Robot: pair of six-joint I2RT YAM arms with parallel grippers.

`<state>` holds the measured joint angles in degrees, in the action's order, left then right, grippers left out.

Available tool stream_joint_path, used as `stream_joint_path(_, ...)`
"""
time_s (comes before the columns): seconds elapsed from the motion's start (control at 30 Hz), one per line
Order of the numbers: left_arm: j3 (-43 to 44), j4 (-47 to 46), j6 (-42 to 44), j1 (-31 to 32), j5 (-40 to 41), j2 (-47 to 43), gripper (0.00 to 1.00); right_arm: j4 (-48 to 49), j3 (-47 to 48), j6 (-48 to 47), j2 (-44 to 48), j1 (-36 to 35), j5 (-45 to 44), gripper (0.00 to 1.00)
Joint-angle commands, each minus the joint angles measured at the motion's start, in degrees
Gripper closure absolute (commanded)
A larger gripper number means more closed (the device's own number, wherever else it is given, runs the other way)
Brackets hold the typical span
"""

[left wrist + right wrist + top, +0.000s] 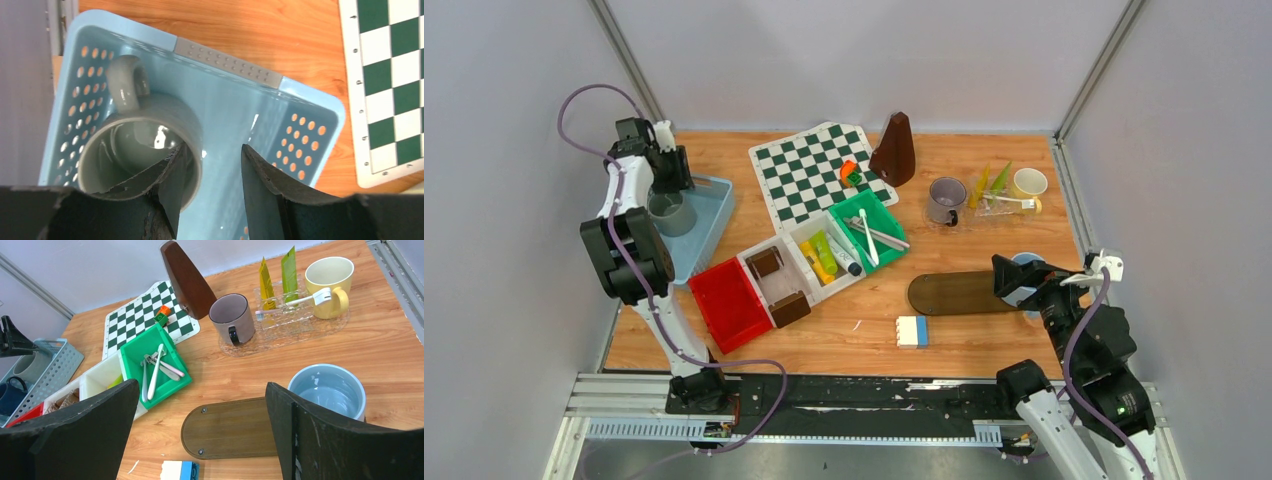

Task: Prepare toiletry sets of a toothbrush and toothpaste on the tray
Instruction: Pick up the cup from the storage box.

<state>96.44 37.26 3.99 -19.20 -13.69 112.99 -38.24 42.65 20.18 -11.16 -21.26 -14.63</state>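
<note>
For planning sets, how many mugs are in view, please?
5 mugs: grey-green and dark blue in the basket; grey and pale yellow on the clear tray; light blue beside the right gripper.

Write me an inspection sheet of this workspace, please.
Surface: wooden table, crowded.
Job's things: clear tray holds yellow tube, green tube, white toothbrush, pale yellow mug, grey mug; light blue mug beside right gripper; grey-green mug in light blue perforated basket.
Clutter: checkered mat, brown wedge, red bin, white bin, green bin, oval wooden board, blue-and-white block.
Grippers: left gripper open astride grey-green mug's wall; right gripper open, empty.
Cables: purple cable on each arm.
Surroundings: grey walls.
</note>
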Motion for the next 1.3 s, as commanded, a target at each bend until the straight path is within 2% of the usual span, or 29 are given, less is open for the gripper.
stream_joint_path(0.0, 3.57, 1.23, -3.64, 0.04, -2.81, -0.11, 0.48, 2.55, -0.12, -0.76, 0.43, -0.37, -0.47, 0.00)
stream_joint_path(0.13, 3.94, 0.84, 0.41, 0.05, 3.79, -1.40, 0.45, 2.55, -0.24, -0.76, 0.38, -0.37, -0.50, 0.00)
stream_joint_path(0.27, 3.42, 0.50, 3.65, -0.29, 13.71, -1.49, 0.44, 2.62, -0.20, -0.76, 0.27, -0.38, -0.55, 0.00)
stream_joint_path(0.63, -0.20, -0.07, -4.18, -1.64, 28.94, -1.59, 0.45, 2.80, -0.38, -0.84, -0.07, -0.45, -0.53, 0.00)
stream_joint_path(1.1, 1.80, 4.95, -9.82, -2.56, 29.42, 3.97, 0.53, 2.86, -0.47, -0.94, 0.13, -0.49, -0.83, 0.00)
stream_joint_path(1.17, 2.83, 5.64, -10.13, -2.59, 28.79, 5.01, 0.55, 2.87, -0.47, -0.94, 0.13, -0.45, -0.83, 0.00)
stream_joint_path(1.27, 3.77, 5.79, -10.12, -2.60, 27.97, 5.74, 0.64, 2.85, -0.51, -0.93, -0.08, -0.45, -0.79, 0.00)
